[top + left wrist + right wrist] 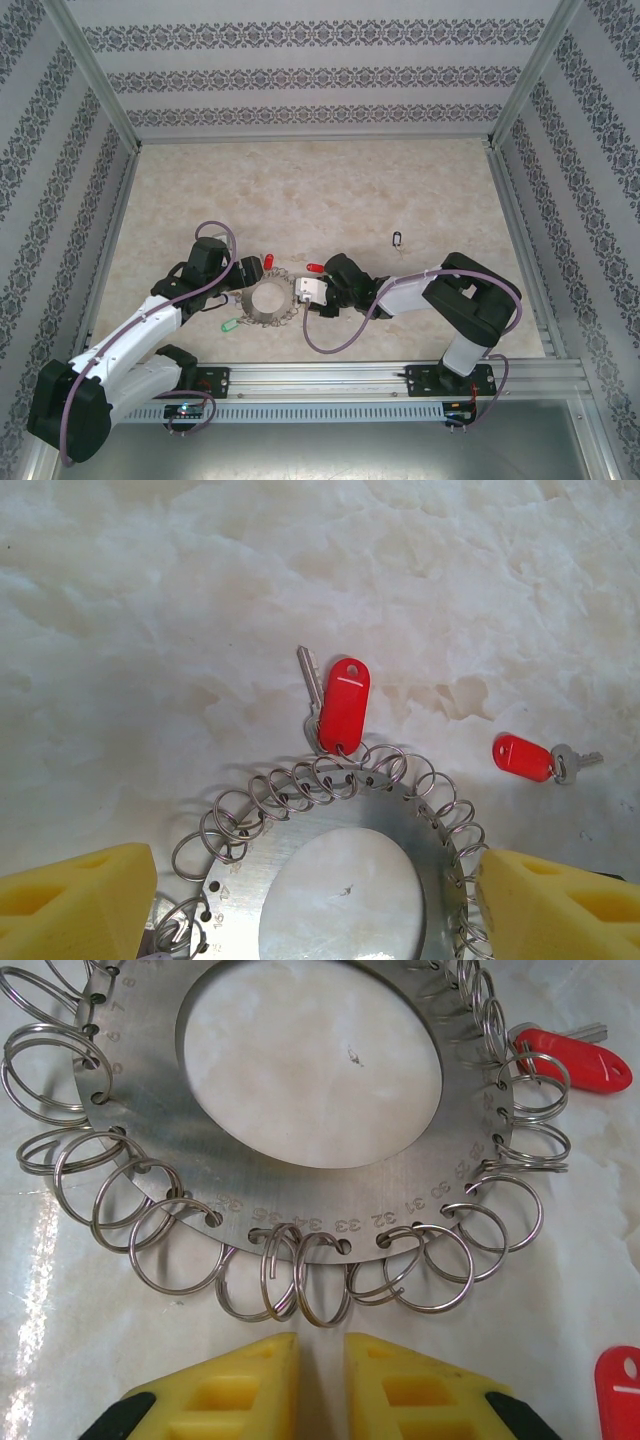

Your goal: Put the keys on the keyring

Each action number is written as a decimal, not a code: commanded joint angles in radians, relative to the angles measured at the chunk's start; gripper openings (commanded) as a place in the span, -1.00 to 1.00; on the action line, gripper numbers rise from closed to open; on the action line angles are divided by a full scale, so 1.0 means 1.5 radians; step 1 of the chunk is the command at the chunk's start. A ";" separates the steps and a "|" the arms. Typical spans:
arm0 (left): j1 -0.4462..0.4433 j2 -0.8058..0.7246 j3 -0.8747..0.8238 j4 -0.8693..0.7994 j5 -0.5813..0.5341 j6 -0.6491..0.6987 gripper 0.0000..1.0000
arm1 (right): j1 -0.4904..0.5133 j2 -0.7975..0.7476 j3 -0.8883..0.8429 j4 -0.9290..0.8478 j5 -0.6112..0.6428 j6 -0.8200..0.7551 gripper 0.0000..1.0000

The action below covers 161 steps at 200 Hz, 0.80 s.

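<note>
The keyring [425, 825], a flat grey metal ring fringed with wire loops, lies on the table [268, 321]. One red-headed key [344, 705] hangs on a loop at the ring's far rim [570, 1055]. A second red key [522, 757] lies loose on the table just beside the ring [314, 268]. My left gripper [320, 915] is open, its yellow fingers [85, 900] straddling the ring without touching it. My right gripper [320, 1385] stands just short of the ring's near loops [320, 1280]; its jaws are a narrow gap apart with nothing between them.
A green tag [228, 325] lies by the ring's near left side. A small black-tagged key [397, 238] rests on the marble tabletop to the right. Patterned walls [300, 75] enclose the table, with open surface behind the ring.
</note>
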State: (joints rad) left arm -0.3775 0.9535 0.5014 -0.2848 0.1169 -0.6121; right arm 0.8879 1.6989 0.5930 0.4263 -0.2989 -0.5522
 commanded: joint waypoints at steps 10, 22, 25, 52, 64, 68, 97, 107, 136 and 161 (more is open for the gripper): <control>0.007 -0.006 0.011 -0.009 -0.017 0.013 0.68 | -0.004 -0.024 0.007 -0.016 0.023 0.035 -0.59; 0.006 -0.005 0.011 -0.008 -0.015 0.013 0.68 | -0.010 -0.028 0.006 -0.008 0.027 0.038 -0.59; 0.007 -0.005 0.012 -0.008 -0.016 0.014 0.68 | -0.011 -0.028 0.007 -0.008 0.029 0.039 -0.59; 0.007 -0.006 0.015 -0.012 -0.017 0.018 0.68 | -0.028 -0.018 0.026 -0.008 0.017 0.044 -0.59; 0.007 -0.006 0.015 -0.013 -0.018 0.018 0.68 | -0.030 -0.010 0.035 -0.012 0.000 0.037 -0.59; 0.007 -0.006 0.015 -0.013 -0.017 0.019 0.68 | -0.030 -0.006 0.039 -0.013 -0.004 0.037 -0.59; 0.007 -0.008 0.017 -0.016 -0.020 0.020 0.69 | -0.031 0.018 0.059 -0.009 -0.024 0.047 -0.60; 0.007 -0.008 0.019 -0.019 -0.022 0.020 0.68 | -0.030 0.025 0.062 -0.006 -0.029 0.051 -0.60; 0.006 -0.015 0.019 -0.025 -0.026 0.023 0.68 | -0.029 0.029 0.055 -0.005 -0.030 0.055 -0.59; 0.007 -0.021 0.015 -0.025 -0.029 0.021 0.68 | -0.027 0.017 0.041 -0.004 -0.027 0.061 -0.55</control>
State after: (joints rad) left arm -0.3775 0.9424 0.5014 -0.2932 0.0963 -0.6048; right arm 0.8467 1.7329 0.6716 0.4152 -0.3111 -0.4850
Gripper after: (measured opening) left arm 0.842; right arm 0.218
